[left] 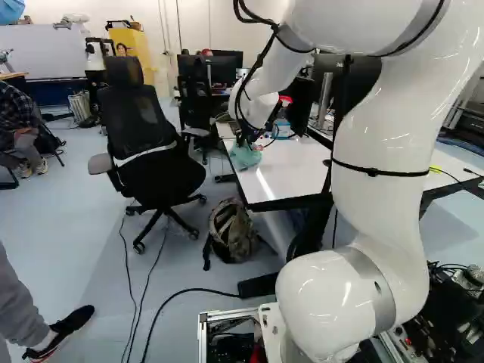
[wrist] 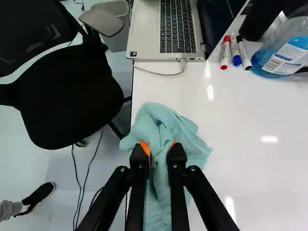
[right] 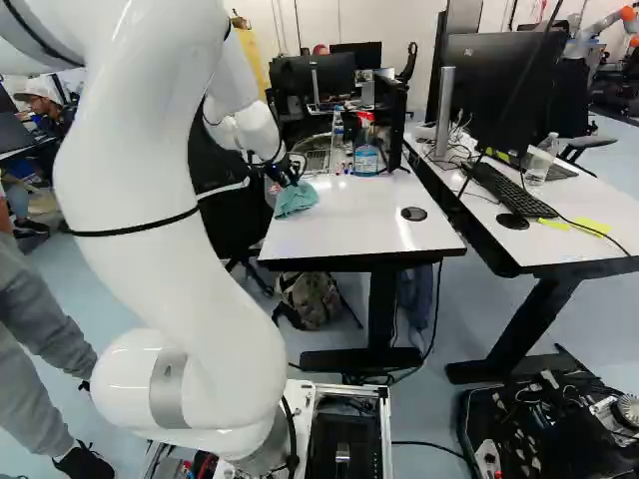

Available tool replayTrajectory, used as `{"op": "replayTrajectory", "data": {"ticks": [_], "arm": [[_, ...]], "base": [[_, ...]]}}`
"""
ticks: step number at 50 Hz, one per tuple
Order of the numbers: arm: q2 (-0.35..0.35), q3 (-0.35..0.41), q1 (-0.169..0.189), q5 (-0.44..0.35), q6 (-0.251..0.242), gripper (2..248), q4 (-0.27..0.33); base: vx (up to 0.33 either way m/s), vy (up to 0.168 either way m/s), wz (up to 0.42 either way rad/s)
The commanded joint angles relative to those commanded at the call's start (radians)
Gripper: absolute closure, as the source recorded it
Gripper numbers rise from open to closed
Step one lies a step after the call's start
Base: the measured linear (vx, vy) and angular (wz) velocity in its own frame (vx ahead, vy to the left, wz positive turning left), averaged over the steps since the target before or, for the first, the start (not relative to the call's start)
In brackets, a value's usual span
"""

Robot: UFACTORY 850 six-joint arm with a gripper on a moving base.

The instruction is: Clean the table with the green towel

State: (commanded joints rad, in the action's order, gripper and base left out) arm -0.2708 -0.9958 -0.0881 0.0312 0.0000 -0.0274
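Evidently one tool (right: pixel 289 179) pinches one towel (wrist: pixel 185 137); three markers (wrist: pixel 236 51) lie ahead

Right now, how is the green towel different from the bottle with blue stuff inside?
The towel is crumpled, but the bottle stands upright. The towel is pinched in the pincer, while nothing grips the bottle. The towel is cloth all through; the bottle is see-through with blue liquid inside. Both are on the white table.

White wall (left: pixel 195 26) behind; pale floor (left: pixel 57 227); black office chair (left: pixel 160 172); yellow cabinet (left: pixel 139 44) beyond.
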Motion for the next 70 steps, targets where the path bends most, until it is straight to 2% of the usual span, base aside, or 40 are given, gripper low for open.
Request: {"op": "replayTrajectory", "data": {"ticks": [8, 25, 54, 70], "arm": [[-0.008, 0.012, 0.016, -0.025, 0.0, 199, -0.002], [-0.054, 0.002, 0.016, -0.026, 0.0, 199, -0.002], [-0.054, 0.002, 0.016, -0.025, 0.0, 199, -0.002], [-0.054, 0.002, 0.016, 0.004, 0.0, 199, -0.002]], "base": [[0.0, 0.0, 0.0], [0.0, 0.0, 0.0], [0.0, 0.0, 0.0], [0.0, 0.0, 0.0]]}}
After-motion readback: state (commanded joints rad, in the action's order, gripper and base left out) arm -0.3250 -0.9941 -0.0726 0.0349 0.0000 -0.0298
